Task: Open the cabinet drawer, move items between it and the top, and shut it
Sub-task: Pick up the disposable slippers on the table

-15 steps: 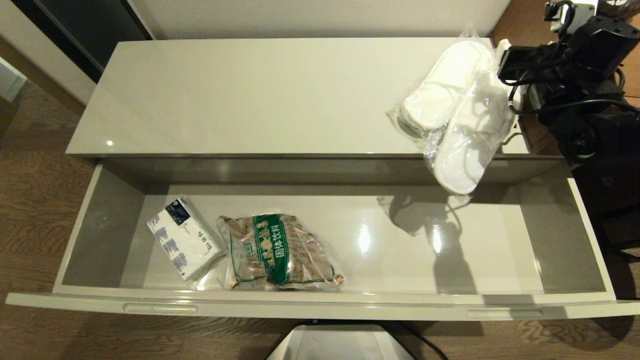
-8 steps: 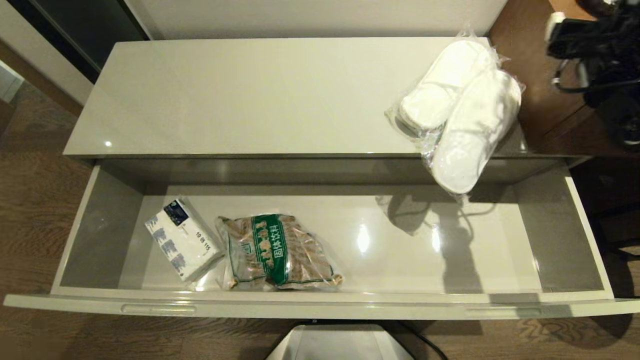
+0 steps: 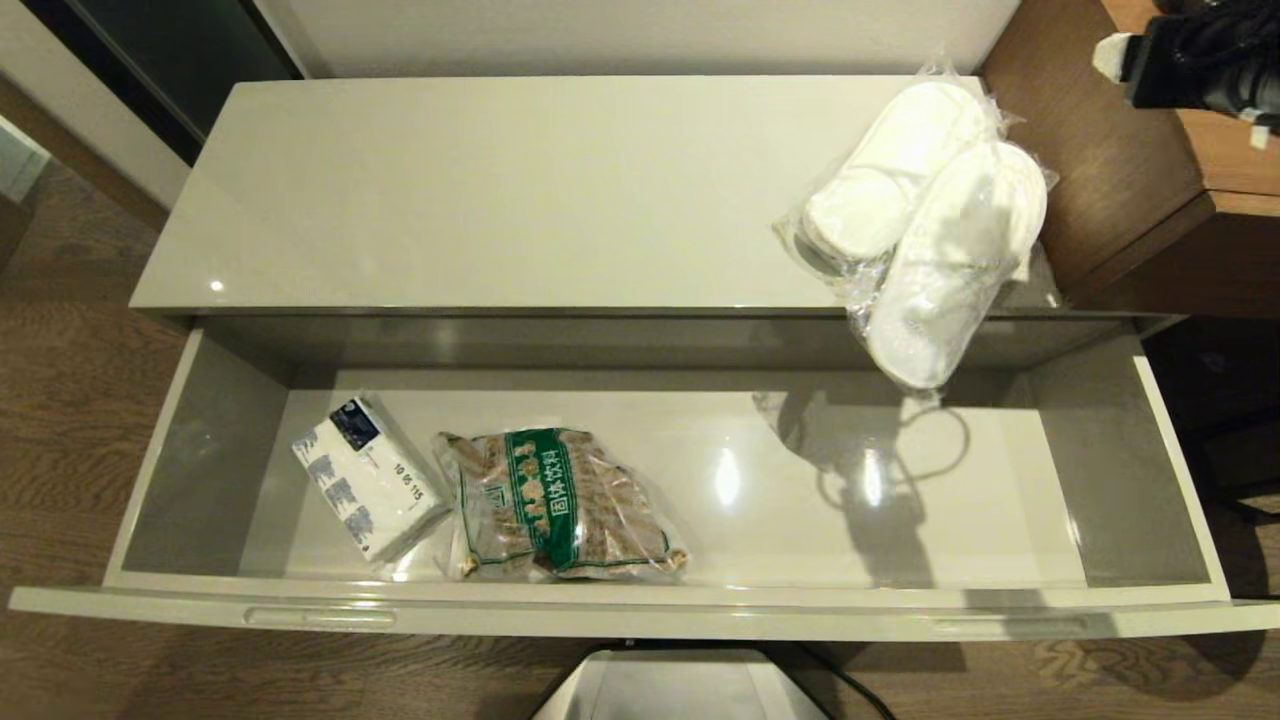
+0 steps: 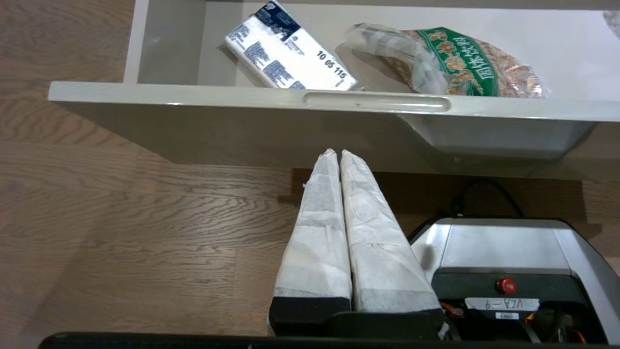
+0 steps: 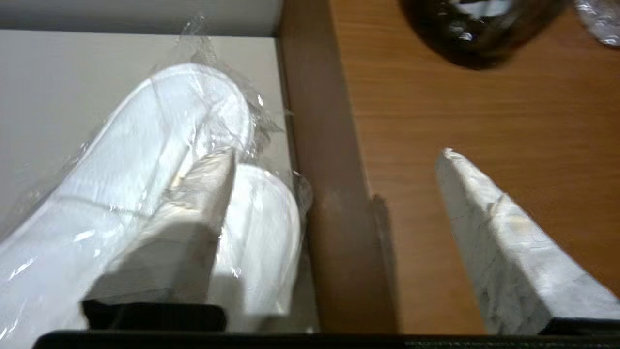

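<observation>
Two bagged white slippers lie at the right end of the cabinet top. The far slipper rests flat; the near slipper overlaps it and hangs past the top's front edge above the open drawer. My right arm is up at the far right over the brown desk. My right gripper is open and empty, to the right of the slippers, one finger above them and the other above the desk. My left gripper is shut and empty, low in front of the drawer's front panel.
In the drawer's left half lie a white-and-blue tissue pack and a clear bag of brown pieces with a green label. The taller wood-grain desk adjoins the cabinet's right end. My base is below the drawer front.
My right arm has pulled back from the slippers, up and to the right over the desk. The slippers stay on the top; the near one settled slightly.
</observation>
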Robot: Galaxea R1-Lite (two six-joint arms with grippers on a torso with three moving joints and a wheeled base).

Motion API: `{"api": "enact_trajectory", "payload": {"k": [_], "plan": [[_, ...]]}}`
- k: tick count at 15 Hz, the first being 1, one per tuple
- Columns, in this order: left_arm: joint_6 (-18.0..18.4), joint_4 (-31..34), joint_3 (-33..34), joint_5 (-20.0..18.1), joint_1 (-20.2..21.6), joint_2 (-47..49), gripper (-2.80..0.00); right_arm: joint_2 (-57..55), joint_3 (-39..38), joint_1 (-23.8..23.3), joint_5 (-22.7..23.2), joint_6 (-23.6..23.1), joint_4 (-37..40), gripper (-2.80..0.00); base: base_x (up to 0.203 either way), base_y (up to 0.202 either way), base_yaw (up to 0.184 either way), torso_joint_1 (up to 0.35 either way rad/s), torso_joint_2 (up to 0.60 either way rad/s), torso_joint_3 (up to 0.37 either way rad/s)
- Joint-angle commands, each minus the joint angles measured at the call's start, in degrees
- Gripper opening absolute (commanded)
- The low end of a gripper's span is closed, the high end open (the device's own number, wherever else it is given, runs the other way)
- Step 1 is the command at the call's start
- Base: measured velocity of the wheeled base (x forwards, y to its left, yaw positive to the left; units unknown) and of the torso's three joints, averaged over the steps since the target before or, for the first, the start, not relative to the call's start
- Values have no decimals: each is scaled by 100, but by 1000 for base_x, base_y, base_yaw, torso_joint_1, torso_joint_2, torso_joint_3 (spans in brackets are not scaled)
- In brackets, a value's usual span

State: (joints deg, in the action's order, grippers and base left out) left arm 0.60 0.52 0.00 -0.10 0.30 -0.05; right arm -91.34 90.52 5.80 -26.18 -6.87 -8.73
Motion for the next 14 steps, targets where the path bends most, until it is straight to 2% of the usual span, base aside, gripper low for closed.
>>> {"api": "enact_trajectory", "payload": {"k": [1,3,5,7,8,9,11,14], "plan": [[2,0,0,1,5,-4,-280,906,-25,157,-118,115,1010,-280,0,0,0,0,0,0],[2,0,0,1,5,-4,-280,1548,-6,335,-151,532,2480,-280,0,0,0,0,0,0],[2,0,0,1,5,-4,-280,2046,231,680,-164,1213,4071,-280,0,0,0,0,0,0],[2,0,0,1,5,-4,-280,2618,359,1100,-178,2402,5812,-280,0,0,0,0,0,0],[2,0,0,1,5,-4,-280,2885,369,1202,-160,3198,6584,-280,0,0,0,0,0,0],[2,0,0,1,5,-4,-280,3160,316,1218,-103,3782,7183,-280,0,0,0,0,0,0],[2,0,0,1,5,-4,-280,3763,-55,1126,203,4167,7678,-280,0,0,0,0,0,0],[2,0,0,1,13,-4,-280,4868,-916,958,500,4294,8178,-280,0,0,0,0,0,0]]}}
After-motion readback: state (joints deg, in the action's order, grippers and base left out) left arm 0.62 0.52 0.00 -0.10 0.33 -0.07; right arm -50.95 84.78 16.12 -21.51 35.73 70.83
